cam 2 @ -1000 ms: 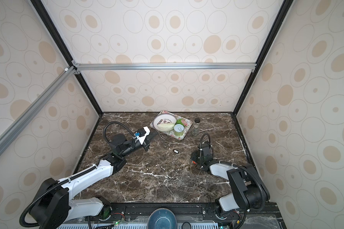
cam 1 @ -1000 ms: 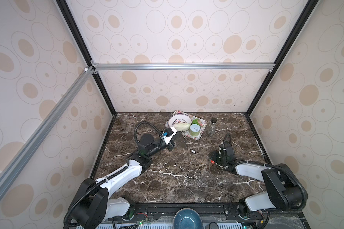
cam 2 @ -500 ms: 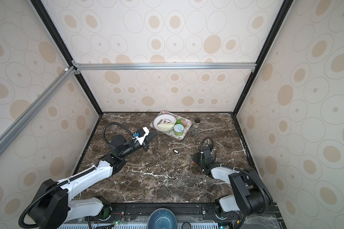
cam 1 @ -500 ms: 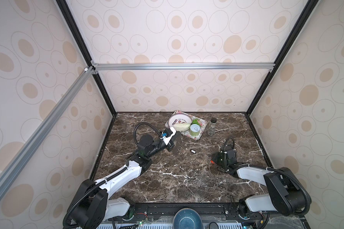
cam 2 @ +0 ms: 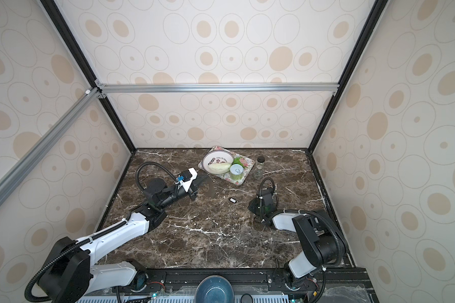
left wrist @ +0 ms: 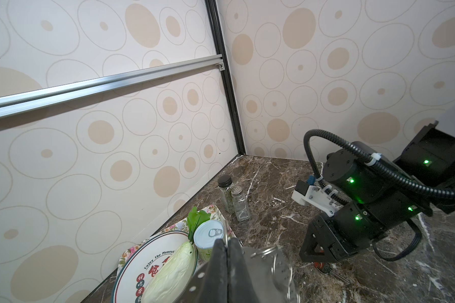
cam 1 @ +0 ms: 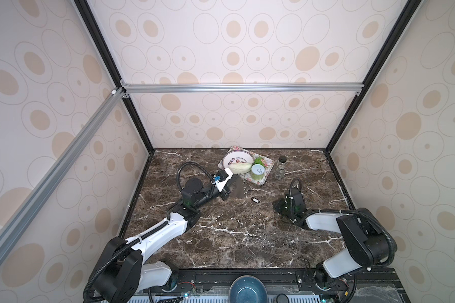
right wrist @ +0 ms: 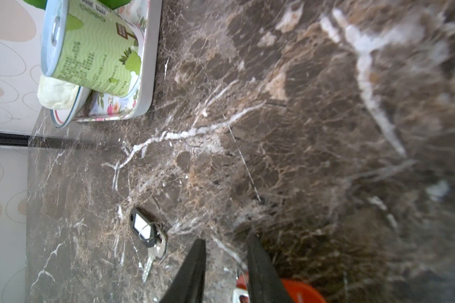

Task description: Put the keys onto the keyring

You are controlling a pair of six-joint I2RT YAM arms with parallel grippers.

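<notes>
My left gripper (left wrist: 226, 249) is shut on the edge of the keyring (left wrist: 271, 270), a flat grey metal oval held on edge above the table; both top views show it (cam 1: 239, 191) (cam 2: 212, 191) beside the tray. The black-tagged key (right wrist: 145, 228) lies alone on the marble (cam 1: 256, 200) (cam 2: 232, 200). My right gripper (right wrist: 227, 248) is down at the table (cam 1: 280, 207) with its jaws a little apart. The red-tagged key (right wrist: 241, 287) lies between and partly behind them, and the left wrist view shows it flat on the table (left wrist: 323, 268).
A floral tray (cam 1: 268, 168) at the back holds a white plate (cam 1: 234, 158), a pale cabbage (cam 1: 239, 168) and a green can (cam 1: 258, 171). Two glass spice jars (left wrist: 234, 199) stand beside it. A blue bowl (cam 1: 246, 290) sits at the front edge.
The right wrist has settled slightly lower over the red-tagged key, which now shows less in the top views. The left arm and the keyring have barely moved.
</notes>
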